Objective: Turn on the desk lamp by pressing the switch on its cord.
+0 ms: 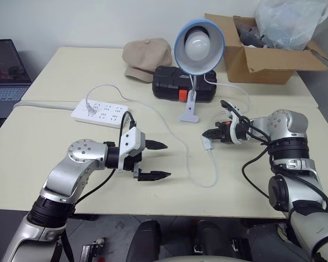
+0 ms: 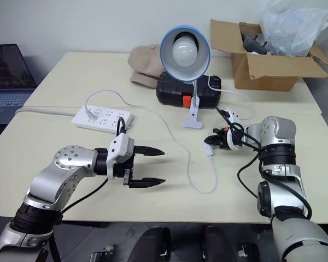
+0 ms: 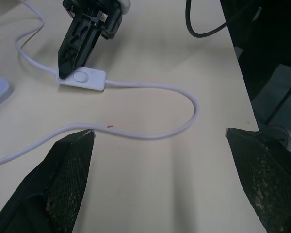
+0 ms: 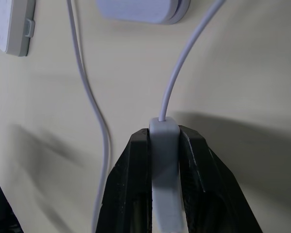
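Switch [image 4: 163, 165] is the whole game here, and I've got it pinched: my right gripper [image 4: 163, 184] is clamped on it from both sides, with the cord [image 4: 182, 63] running out of its far end toward the lamp. In the head views that puts the switch a bit right of center on the table [image 1: 54, 180], just below the desk lamp's white clamp base.

So the reach and the grab are done. What I can't call done is the actual press. The desk lamp [image 1: 199, 46] sits at the top middle of the frame, shade tipped toward me, and the bulb looks pale white, but honestly I can't tell if that's lit or just a white globe under room light. No obvious glow spilling on the table, so I'd guess it's off.

My left gripper [image 1: 153, 160] is parked lower left of center, fingers spread wide, holding nothing, well apart from the switch.

Left to do, as I read it: get pressure onto the rocker face itself, since squeezing the sides may not flip it.
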Robot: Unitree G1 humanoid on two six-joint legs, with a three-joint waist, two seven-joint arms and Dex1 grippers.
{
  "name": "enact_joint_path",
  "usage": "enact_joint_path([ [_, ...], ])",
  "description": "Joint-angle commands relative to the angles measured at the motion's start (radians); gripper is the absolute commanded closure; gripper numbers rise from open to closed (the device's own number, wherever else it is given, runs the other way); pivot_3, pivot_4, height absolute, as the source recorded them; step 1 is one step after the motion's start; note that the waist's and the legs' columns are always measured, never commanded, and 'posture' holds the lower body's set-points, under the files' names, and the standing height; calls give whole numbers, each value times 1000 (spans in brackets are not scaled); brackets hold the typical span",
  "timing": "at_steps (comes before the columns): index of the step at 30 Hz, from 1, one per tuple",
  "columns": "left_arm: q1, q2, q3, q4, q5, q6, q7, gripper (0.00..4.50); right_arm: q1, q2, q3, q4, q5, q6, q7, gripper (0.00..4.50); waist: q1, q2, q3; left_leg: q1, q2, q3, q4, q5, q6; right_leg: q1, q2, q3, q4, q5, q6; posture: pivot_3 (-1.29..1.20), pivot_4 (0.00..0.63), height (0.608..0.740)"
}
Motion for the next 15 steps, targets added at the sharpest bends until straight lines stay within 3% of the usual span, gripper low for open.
enact_joint_path([
  [1,-15,-12,21,13,-15,2,1,0,39,-1,-49,-79,30,21,-5,4096,2,0,0,0,0,0,0,0,0,0,0,0,0,0,0,0,150,740],
  [8,-103,-85,81,93,-127,147,51,0,157,105,-233,-388,163,-55,-16,4097,-1,0,0,-1,0,-1,0,0,0,0,0,0,0,0,0,0,150,740],
  [15,-222,-202,125,165,-299,404,117,0,224,178,-328,-648,386,47,3,4097,-2,0,0,-2,0,-1,0,0,0,-1,0,-1,0,0,1,0,150,740],
])
